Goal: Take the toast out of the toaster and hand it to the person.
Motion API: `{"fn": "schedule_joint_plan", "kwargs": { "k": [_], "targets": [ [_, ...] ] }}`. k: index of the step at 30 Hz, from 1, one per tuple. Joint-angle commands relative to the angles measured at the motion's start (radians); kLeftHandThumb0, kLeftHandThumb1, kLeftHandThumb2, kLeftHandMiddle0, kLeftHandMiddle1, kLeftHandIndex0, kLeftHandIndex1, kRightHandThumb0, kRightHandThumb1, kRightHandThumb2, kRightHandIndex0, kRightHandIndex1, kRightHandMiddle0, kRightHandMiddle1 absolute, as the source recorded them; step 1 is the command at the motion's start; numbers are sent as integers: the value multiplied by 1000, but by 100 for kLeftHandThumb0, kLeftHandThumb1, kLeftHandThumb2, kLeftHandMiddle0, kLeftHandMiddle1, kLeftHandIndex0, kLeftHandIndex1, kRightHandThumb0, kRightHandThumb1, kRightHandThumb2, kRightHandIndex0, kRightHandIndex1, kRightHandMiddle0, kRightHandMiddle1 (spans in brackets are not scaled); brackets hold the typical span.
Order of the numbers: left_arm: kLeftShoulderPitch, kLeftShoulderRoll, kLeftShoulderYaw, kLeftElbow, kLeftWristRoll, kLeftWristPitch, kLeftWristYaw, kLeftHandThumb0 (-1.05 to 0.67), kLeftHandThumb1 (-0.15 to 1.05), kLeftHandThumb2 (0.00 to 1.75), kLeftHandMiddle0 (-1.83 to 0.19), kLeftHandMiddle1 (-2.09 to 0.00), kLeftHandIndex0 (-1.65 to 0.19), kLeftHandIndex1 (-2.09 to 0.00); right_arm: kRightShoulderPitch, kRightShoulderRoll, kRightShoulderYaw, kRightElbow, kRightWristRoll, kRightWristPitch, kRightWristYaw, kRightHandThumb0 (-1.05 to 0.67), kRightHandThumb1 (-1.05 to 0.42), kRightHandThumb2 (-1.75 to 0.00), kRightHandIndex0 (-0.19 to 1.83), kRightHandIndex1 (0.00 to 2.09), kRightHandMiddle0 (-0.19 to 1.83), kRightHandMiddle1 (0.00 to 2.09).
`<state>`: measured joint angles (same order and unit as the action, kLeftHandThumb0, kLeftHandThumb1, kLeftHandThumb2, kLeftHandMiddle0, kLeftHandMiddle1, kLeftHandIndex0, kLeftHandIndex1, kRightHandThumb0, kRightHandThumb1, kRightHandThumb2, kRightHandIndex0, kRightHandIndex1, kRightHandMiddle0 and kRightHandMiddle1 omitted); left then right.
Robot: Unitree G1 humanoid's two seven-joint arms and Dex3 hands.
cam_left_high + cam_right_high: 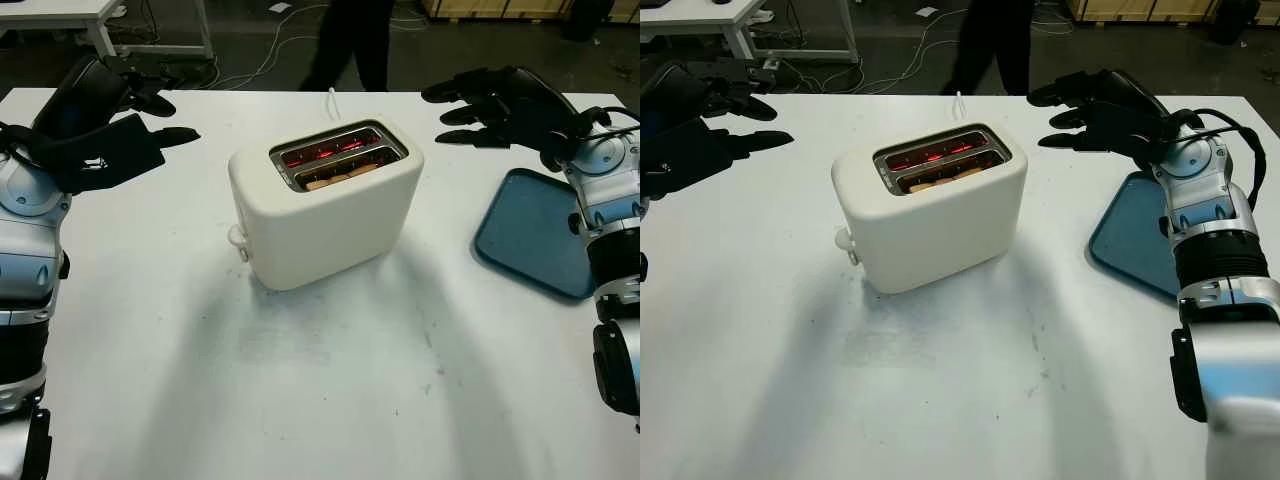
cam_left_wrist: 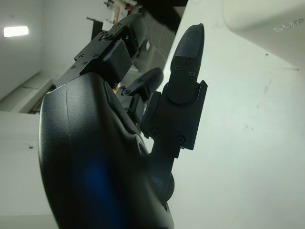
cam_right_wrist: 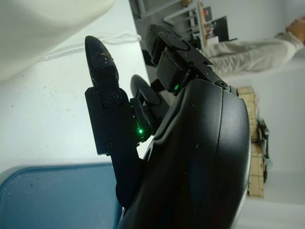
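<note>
A cream two-slot toaster [image 1: 325,205] stands mid-table, its far slot glowing red. Brown toast [image 1: 338,177] sits low in the near slot, its top edge just showing. My left hand [image 1: 150,125] hovers open above the table, well left of the toaster. My right hand [image 1: 470,105] hovers open to the toaster's right, above the table's far side, its fingers pointing toward the toaster. A person [image 1: 350,40] in dark trousers stands beyond the table's far edge. In the right wrist view a light sleeve [image 3: 248,47] of the person shows.
A blue tray [image 1: 530,235] lies on the white table [image 1: 300,400] at the right, below my right arm. The toaster's white cord [image 1: 331,98] runs off the far edge. Desks and cables fill the floor behind.
</note>
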<state>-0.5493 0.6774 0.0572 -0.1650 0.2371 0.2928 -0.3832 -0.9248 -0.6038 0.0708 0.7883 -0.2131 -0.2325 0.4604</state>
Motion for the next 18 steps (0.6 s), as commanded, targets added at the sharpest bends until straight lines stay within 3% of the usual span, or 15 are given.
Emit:
{"fn": "schedule_joint_plan", "kwargs": {
  "k": [1,18],
  "targets": [
    [-6,0,-4,-7,0,0,-6,-39,87,0,-49,-70,-65,-11,-6,1,-1,-5,6,-16,2,-47,-89,0,76,1,69,1],
    [-4,4,-3,-7,1,-4,-8,-39,88,0,-50,-68,-65,-10,-21,11,-13,-5,20,-9,-9,-44,-82,0,75,1,69,0]
  ]
}}
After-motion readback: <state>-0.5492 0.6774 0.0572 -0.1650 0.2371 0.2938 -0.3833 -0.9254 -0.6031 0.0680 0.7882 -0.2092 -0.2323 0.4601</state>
